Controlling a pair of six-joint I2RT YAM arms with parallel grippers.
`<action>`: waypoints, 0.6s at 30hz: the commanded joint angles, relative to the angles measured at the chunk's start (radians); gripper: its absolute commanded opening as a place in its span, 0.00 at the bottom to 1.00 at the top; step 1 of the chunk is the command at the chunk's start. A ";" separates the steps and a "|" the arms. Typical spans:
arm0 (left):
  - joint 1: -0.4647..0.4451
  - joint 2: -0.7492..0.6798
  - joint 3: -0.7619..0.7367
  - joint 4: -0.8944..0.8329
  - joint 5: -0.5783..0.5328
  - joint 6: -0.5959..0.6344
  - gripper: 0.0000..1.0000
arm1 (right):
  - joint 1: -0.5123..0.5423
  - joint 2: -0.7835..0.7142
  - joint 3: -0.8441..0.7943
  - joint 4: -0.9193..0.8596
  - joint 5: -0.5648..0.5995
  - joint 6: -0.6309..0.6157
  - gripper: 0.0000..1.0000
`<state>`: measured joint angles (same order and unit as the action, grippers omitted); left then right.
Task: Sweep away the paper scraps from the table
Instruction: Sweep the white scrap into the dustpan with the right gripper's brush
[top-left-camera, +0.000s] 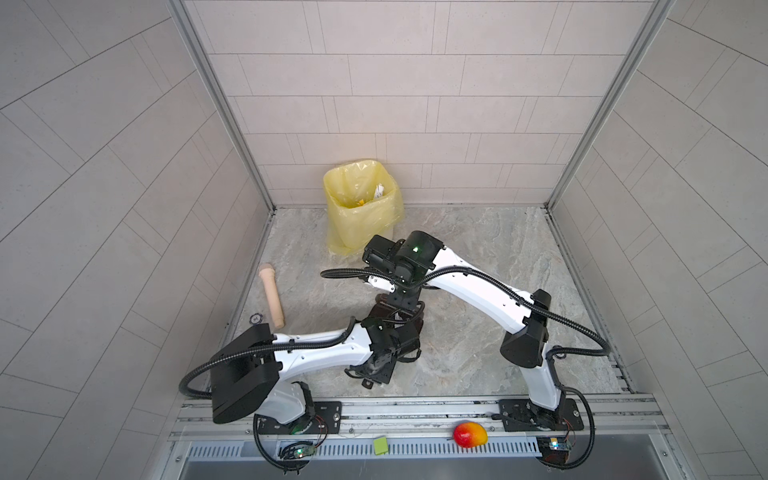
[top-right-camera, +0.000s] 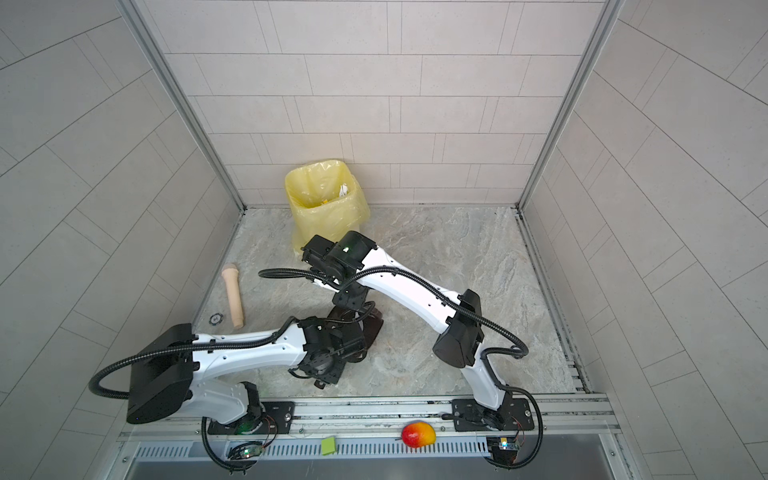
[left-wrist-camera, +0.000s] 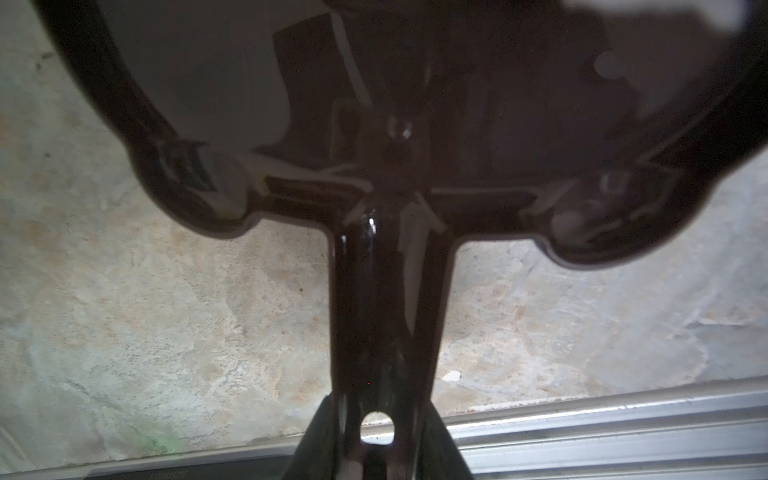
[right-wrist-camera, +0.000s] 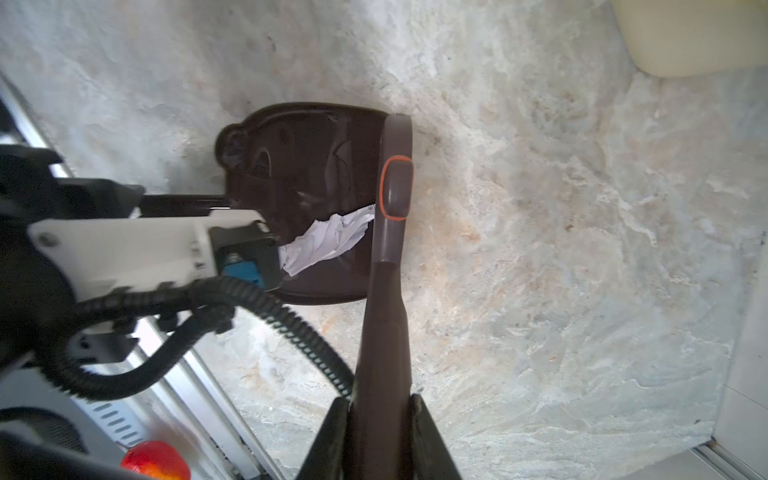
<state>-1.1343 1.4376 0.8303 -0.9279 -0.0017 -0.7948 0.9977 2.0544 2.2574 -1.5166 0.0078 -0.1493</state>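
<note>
A white crumpled paper scrap (right-wrist-camera: 328, 241) lies inside the dark brown dustpan (right-wrist-camera: 299, 166), which rests on the table (top-left-camera: 478, 257). My left gripper (left-wrist-camera: 376, 436) is shut on the dustpan's handle (left-wrist-camera: 390, 311). My right gripper (right-wrist-camera: 380, 415) is shut on the handle of a brown brush (right-wrist-camera: 392, 187) with an orange ring, whose head stands at the pan's mouth beside the scrap. In both top views the pan (top-left-camera: 415, 322) (top-right-camera: 374, 326) is mostly hidden under the two wrists. A tiny white fleck (left-wrist-camera: 452, 376) sits on the table near the front rail.
A bin lined with a yellow bag (top-left-camera: 359, 208) stands at the back wall with paper bits (top-left-camera: 379, 192) inside. A beige cylinder (top-left-camera: 272, 297) lies at the left edge. A mango (top-left-camera: 469, 434) and a lime-green note (top-left-camera: 380, 445) rest on the front rail.
</note>
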 joint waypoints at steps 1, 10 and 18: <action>0.006 0.001 -0.010 -0.017 -0.009 -0.002 0.00 | 0.019 -0.054 -0.009 -0.055 -0.066 0.037 0.00; 0.004 -0.021 -0.010 -0.012 -0.037 0.006 0.00 | -0.035 -0.097 -0.001 -0.060 0.042 0.126 0.00; 0.004 -0.081 -0.001 -0.014 -0.102 0.028 0.00 | -0.144 -0.200 -0.063 0.014 0.003 0.175 0.00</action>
<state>-1.1343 1.3849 0.8288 -0.9260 -0.0490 -0.7738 0.8700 1.9274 2.2021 -1.5192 0.0132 -0.0090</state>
